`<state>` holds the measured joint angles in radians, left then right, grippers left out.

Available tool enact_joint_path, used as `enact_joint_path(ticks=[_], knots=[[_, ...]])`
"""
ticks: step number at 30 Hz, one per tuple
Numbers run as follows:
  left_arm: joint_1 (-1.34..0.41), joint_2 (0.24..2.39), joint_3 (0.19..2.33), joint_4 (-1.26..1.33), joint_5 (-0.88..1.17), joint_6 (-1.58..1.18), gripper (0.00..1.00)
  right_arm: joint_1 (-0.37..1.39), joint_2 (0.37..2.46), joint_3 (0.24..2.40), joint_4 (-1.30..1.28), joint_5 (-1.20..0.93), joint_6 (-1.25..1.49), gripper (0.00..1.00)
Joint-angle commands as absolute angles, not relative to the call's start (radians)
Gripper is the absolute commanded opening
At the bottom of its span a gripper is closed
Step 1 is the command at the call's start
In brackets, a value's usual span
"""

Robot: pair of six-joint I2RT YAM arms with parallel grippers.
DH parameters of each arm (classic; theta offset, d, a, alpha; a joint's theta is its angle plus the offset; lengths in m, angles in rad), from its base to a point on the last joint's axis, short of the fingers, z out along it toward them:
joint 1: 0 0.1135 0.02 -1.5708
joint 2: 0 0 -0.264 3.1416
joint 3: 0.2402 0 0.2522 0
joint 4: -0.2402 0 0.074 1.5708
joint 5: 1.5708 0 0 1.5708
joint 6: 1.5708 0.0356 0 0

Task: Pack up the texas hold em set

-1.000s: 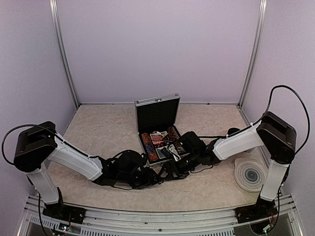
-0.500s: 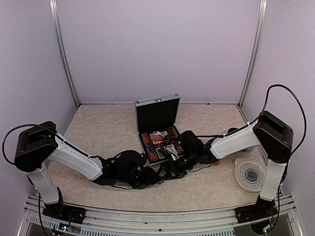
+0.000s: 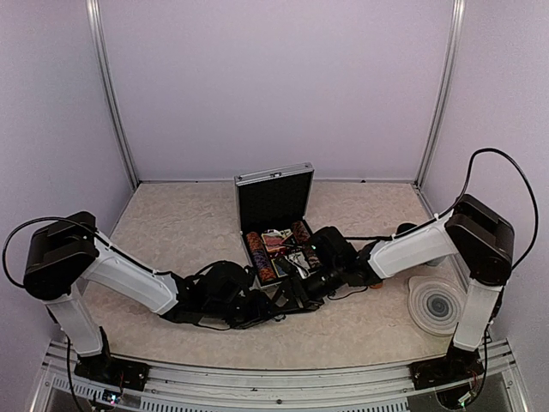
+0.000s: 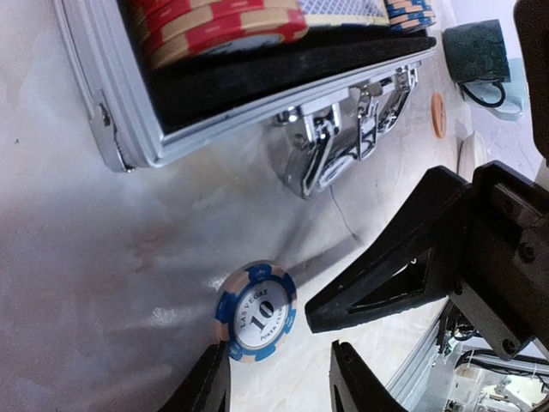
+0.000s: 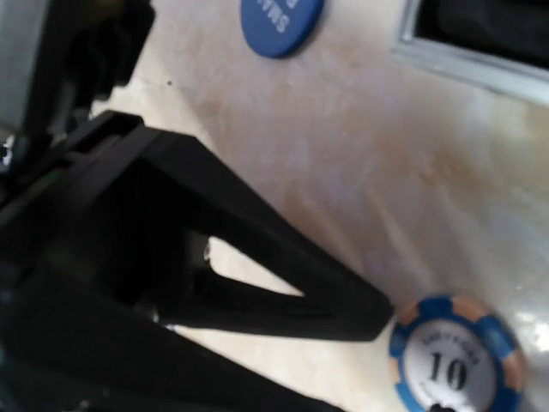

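The silver case (image 3: 274, 199) stands open mid-table, its black tray holding red chips (image 4: 219, 21) and card decks. In front of it a blue-and-white "10" chip (image 4: 256, 311) lies flat on the table, also seen in the right wrist view (image 5: 455, 365). My left gripper (image 4: 279, 378) is open and low, its left fingertip (image 4: 214, 378) touching the chip's rim. My right gripper (image 3: 300, 290) comes in from the right, open; one of its fingers (image 4: 386, 275) points at the chip's other side, just short of it. Nothing is held.
A blue round button (image 5: 281, 21) lies near the case's corner. An orange chip (image 4: 438, 114) sits on the table past the case's latches (image 4: 343, 142). A dark mug (image 4: 476, 51) and a grey ringed coaster (image 3: 437, 302) are at the right.
The right arm has edged a little left, toward the left gripper and the chip. The left arm and the case have stayed put.
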<state>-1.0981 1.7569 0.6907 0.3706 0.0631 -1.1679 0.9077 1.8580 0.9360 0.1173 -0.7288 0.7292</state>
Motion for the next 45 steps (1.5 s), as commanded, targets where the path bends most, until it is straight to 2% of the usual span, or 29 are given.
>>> enact_joint_path(ticks=[1,4,11,19,29,39,45], knots=[[-1.092,1.708,0.695,0.319,0.005,-1.130,0.39,0.919,1.785,0.933,0.200,-0.800,0.751,0.76],[-1.092,1.683,0.695,0.303,0.003,-1.125,0.39,0.919,1.766,0.930,0.200,-0.803,0.749,0.76],[-1.098,1.665,0.688,0.214,-0.057,-1.137,0.39,0.896,1.741,0.917,0.043,-0.665,0.668,0.76],[-1.086,1.759,0.681,0.295,0.062,-1.197,0.35,0.874,1.784,0.870,0.071,-0.663,0.678,0.76],[-1.084,1.856,0.729,0.313,0.132,-1.216,0.33,0.878,1.848,0.903,0.082,-0.685,0.682,0.76],[-1.084,1.822,0.703,0.372,0.109,-1.221,0.33,0.885,1.839,0.870,0.226,-0.797,0.744,0.76],[-1.083,1.803,0.712,0.322,0.085,-1.197,0.33,0.884,1.789,0.870,0.274,-0.821,0.769,0.76]])
